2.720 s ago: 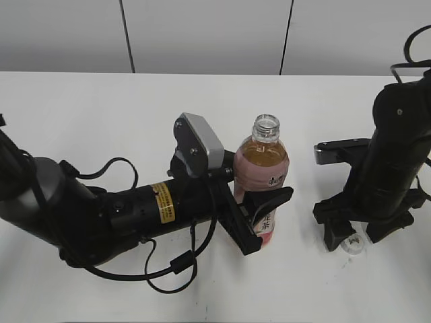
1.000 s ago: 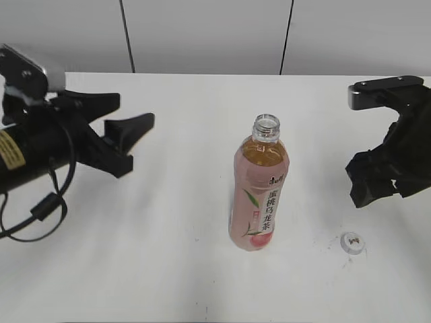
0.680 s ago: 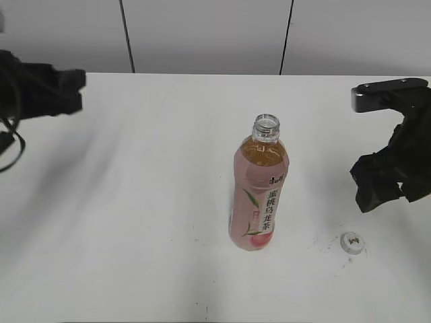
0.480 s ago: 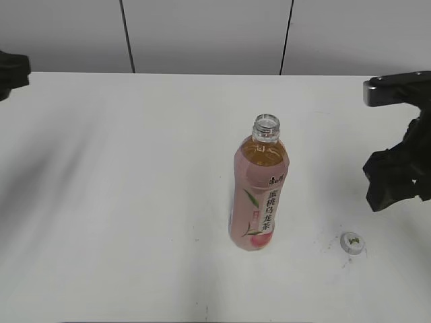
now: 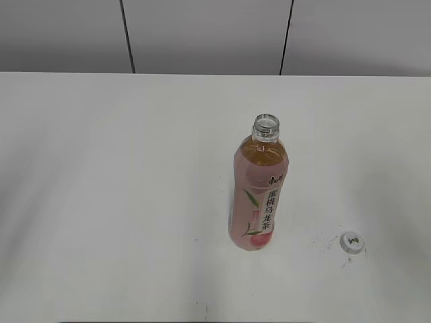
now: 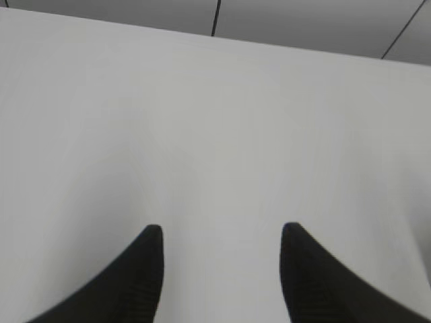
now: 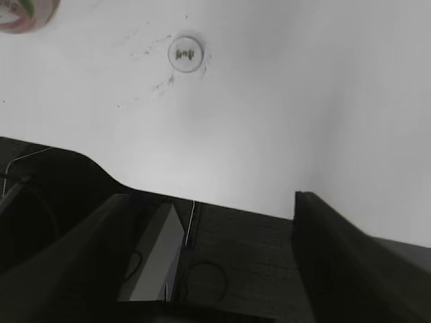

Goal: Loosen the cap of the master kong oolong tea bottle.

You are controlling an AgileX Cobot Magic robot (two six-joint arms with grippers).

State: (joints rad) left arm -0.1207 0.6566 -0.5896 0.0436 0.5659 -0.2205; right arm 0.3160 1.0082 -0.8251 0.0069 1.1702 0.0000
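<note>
Both grippers are parted and empty: the left gripper (image 6: 219, 269) shows two dark fingertips spread over bare white table (image 5: 101, 202), and the right gripper (image 7: 209, 269) likewise stands wide, looking down past the table's near edge. Neither arm appears in the exterior view. The master kong oolong tea bottle (image 5: 259, 192) stands upright near the table's middle, long axis vertical, neck open. The cap (image 5: 351, 242) lies flat on the table to the bottle's right, well apart from it; the right wrist view shows it (image 7: 186, 52) ahead of the right gripper, making that arm the nearer. Judged from this layout, the cap is already fully off.
</note>
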